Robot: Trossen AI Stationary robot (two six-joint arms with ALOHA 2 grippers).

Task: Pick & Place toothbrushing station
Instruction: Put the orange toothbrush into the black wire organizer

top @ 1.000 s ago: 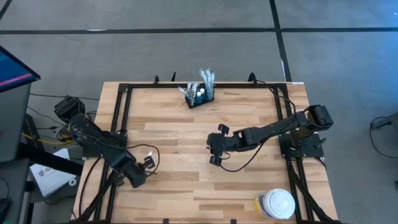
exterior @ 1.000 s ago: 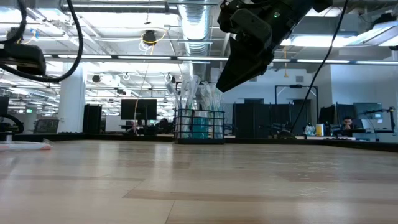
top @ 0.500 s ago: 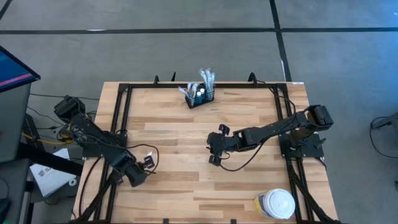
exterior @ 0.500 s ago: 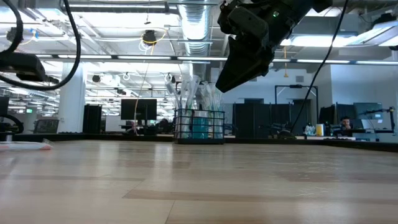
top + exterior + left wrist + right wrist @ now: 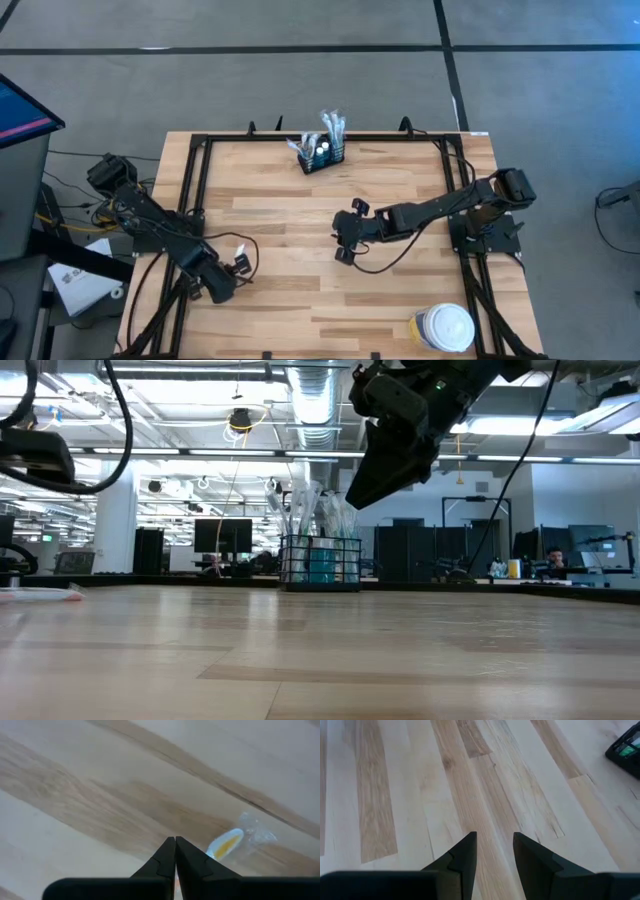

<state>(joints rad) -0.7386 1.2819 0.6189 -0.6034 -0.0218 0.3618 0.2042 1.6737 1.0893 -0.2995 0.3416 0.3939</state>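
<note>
Beyond the tabletop (image 5: 300, 200) the low view showed an open workroom with ceiling ducts, strip lights and dark monitors. Pale wood planks made up the work surface, ringed by a black frame.

Caddy (image 5: 322, 153): small, black, open-topped, stood upright near the far edge of the tabletop, about mid-width, with wrapped white items sticking up out of it. In the low view it (image 5: 320, 563) showed as a dark wire-sided box with clear packets rising above its rim. A corner of it (image 5: 626, 750) also showed at the edge of the right wrist view. Neither claw touched it.

Right claw (image 5: 342, 240): hung over the middle of the tabletop, well apart from the caddy, on the near side of it. Fingers (image 5: 462, 857) stood apart with bare planks visible in the gap; nothing held, nothing touched. In the low view it (image 5: 385, 465) was raised clear of the wood.

Left claw (image 5: 238, 262): near the left front part of the tabletop. Wrist view showed its two fingers (image 5: 167, 857) pressed together tip to tip, nothing visibly between them. Just past the tips lay a small clear packet (image 5: 235, 840) with a yellow and white item inside, flat on the wood; whether the tips touched it could not be told.

Jar (image 5: 442, 327): round, white lid, yellow label, at the near right corner, far from both claws.
</note>
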